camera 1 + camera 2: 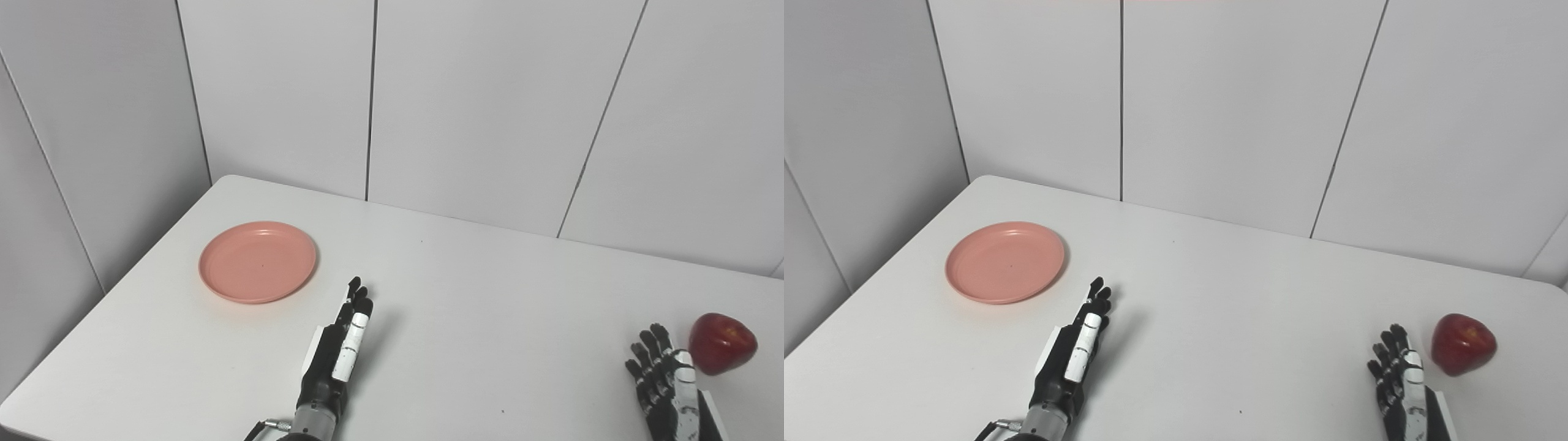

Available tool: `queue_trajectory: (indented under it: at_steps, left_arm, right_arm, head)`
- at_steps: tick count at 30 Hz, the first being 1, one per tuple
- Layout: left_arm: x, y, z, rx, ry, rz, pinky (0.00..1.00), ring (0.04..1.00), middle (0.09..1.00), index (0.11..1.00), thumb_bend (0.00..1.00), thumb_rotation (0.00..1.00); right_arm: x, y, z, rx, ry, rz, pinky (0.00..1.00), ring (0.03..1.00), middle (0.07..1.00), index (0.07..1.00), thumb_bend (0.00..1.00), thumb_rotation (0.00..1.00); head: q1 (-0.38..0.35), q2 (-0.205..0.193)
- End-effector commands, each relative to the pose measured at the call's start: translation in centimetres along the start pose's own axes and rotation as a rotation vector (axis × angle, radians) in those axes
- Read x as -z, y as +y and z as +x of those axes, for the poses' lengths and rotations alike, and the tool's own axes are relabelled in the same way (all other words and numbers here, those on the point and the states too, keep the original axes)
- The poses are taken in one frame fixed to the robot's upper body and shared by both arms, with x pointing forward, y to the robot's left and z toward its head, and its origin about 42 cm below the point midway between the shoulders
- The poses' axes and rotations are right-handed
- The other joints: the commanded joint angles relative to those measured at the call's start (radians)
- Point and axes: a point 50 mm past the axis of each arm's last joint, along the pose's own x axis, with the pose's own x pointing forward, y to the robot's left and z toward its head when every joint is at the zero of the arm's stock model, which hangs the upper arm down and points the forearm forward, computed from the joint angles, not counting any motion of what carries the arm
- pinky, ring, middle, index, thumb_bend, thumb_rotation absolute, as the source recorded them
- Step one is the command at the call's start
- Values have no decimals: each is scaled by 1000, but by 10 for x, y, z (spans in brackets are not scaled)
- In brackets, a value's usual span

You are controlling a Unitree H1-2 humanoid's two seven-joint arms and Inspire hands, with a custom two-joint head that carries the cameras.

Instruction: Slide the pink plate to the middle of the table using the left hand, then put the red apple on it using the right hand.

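Plate [258,262] not moved yet: pink, empty, sits on the bench [478,306] well to the left, near the far-left corner, nowhere near the middle. Left hand [338,355] lies edge-on near the bench's front-centre, fingers [356,300] straight and together, pointing away from the robot, holding nothing; it's near the plate's right-front rim but not touching. Red apple [721,342] is at the far right of the bench, upright w/ a slight lean. Right hand [669,386] is just beside it on the left, fingers apart and empty; contact w/ the apple can't be confirmed, looks like a small gap.

Risks, as I judge them:
- Left hand is on the wrong side for a push toward centre. It needs to get round or over the plate's far-left rim; a push from where it is now would send the plate further left, toward the bench edge.
- Shallow, light plate: pressing down on one rim could tip it; a glancing push could spin it instead of sliding.
- Apple is round and close to the right edge. A nudge from the right hand's fingers before they close could roll it off.
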Motion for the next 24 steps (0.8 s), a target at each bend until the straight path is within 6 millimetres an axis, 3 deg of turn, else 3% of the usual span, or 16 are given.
queue_trajectory:
  at_steps: [1,5,10,17,24]
  left_arm:
    - [4,5,-5,10,7,-11,1000,971,958,990,711,956]
    - [-7,13,-1,11,-44,-18,968,920,894,904,750,959]
    - [-23,21,9,28,-99,-49,959,903,883,847,775,929]
    - [-39,29,26,52,-172,-49,848,855,846,812,844,898]
    - [-64,41,51,54,-260,12,838,848,823,777,900,916]
  right_arm:
    - [17,1,-11,4,36,17,1000,1000,996,997,769,1000]
    - [18,3,-11,1,40,24,1000,1000,995,994,767,1000]
    - [18,5,-11,-2,36,12,1000,1000,994,996,771,1000]
    - [19,8,-11,-2,31,21,1000,1000,993,992,764,1000]
    - [20,10,-12,-4,35,19,1000,1000,990,992,761,1000]
  head:
    - [-3,3]
    - [-7,4]
    - [-14,4]
    - [-19,8]
    - [-22,6]
